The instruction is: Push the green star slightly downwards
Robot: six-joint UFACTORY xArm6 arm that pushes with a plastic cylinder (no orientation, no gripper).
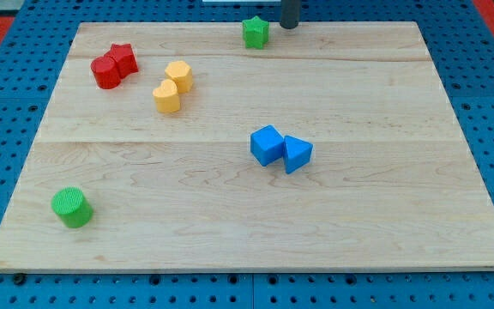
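The green star (255, 33) sits at the view's top edge of the wooden board (247, 215), near the middle. My tip (289, 26) is a dark rod end just to the view's right of the star and slightly above it, a small gap apart from it.
A red cylinder (105, 72) and a red star (123, 58) touch at the top left. Two yellow blocks (172, 86) lie right of them. A blue cube (267, 145) and a blue triangular block (297, 154) touch at centre. A green cylinder (72, 207) stands at bottom left.
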